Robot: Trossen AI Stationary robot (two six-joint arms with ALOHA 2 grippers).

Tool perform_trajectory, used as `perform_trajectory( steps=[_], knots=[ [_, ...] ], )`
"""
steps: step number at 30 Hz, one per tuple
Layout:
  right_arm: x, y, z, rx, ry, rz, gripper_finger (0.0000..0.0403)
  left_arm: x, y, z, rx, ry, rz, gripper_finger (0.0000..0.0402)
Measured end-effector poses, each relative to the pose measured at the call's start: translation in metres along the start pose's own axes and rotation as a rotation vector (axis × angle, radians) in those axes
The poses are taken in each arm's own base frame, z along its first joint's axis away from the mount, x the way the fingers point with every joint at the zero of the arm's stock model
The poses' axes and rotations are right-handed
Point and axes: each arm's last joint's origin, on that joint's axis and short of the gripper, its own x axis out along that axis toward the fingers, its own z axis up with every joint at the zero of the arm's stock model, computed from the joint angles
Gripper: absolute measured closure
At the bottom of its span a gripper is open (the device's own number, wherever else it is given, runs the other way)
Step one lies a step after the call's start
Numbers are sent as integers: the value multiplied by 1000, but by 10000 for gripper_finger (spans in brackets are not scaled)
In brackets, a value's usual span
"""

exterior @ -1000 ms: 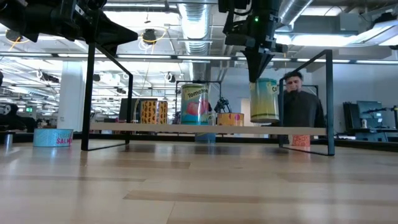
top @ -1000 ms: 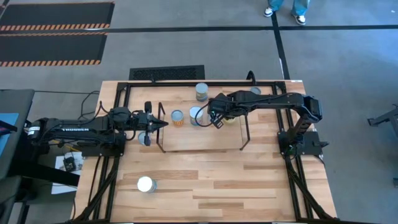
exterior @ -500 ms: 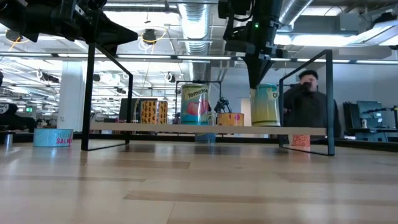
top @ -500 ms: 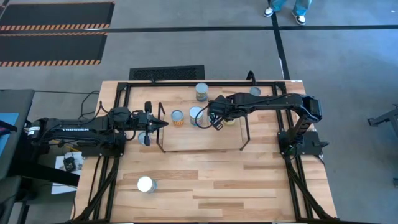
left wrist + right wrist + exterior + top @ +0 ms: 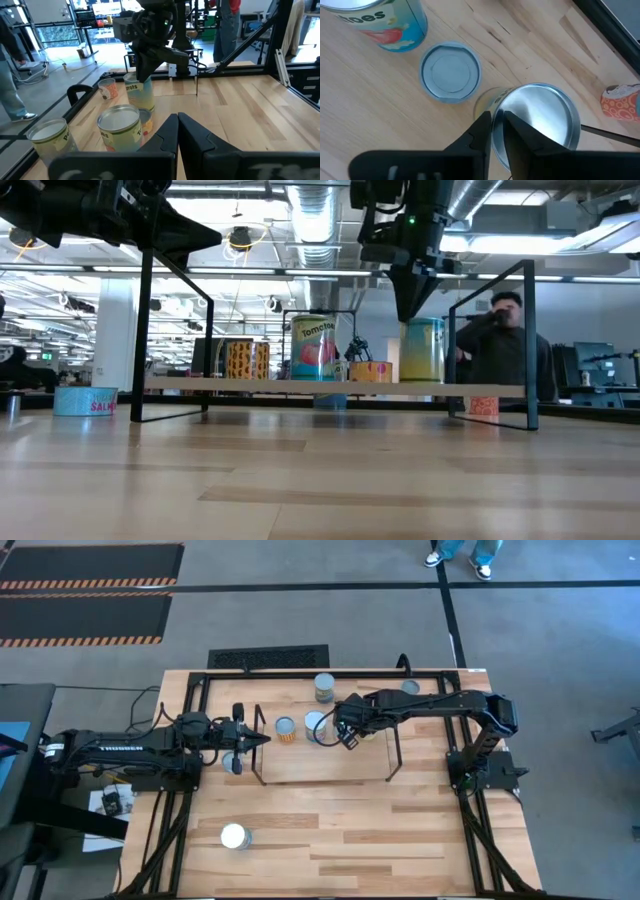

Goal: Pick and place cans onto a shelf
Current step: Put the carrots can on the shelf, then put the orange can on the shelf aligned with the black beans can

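My right gripper (image 5: 497, 125) points steeply down over the right part of the light-wood shelf (image 5: 320, 768). Its fingers are slightly parted over the rim of a yellow-green can (image 5: 423, 350), which stands upright on the shelf board. An orange can (image 5: 285, 729) and a tomato can (image 5: 316, 726) stand on the shelf to its left. My left gripper (image 5: 262, 741) is shut and empty, hovering level at the shelf's left end. Other cans stand on the table: one (image 5: 325, 687) behind the shelf and one (image 5: 236, 836) near the front left. My right gripper comes at the yellow-green can from above, slanting down, with one finger outside the wall and one over the silvery lid, the rim (image 5: 495, 107) between them. Whether the fingers touch the rim I cannot tell. The can rests upright, its base on the shelf board.
A small orange tin (image 5: 620, 102) stands close to the placed can. Black wire uprights (image 5: 528, 340) stand at the shelf's ends. A person (image 5: 500, 350) stands beyond the table's far edge. Bare wood stretches along the table's near side.
The yellow-green can hung slightly tilted just above the shelf board below my right gripper. It has since sunk onto the board and now stands upright there. Both arms have stayed nearly where they were.
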Motion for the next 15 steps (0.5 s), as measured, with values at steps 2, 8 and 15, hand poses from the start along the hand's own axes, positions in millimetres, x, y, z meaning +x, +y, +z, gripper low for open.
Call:
perform_trajectory(
  steps=[2,8,15],
  knots=[
    [-2,0,1,-5,3,-2,326,0,0,0,0,0,0,401],
    [-25,1,6,-73,-10,9,326,0,0,0,0,1,0,401],
    [-72,5,-11,-287,-60,88,365,0,0,-2,-1,18,-1,402]
  ],
)
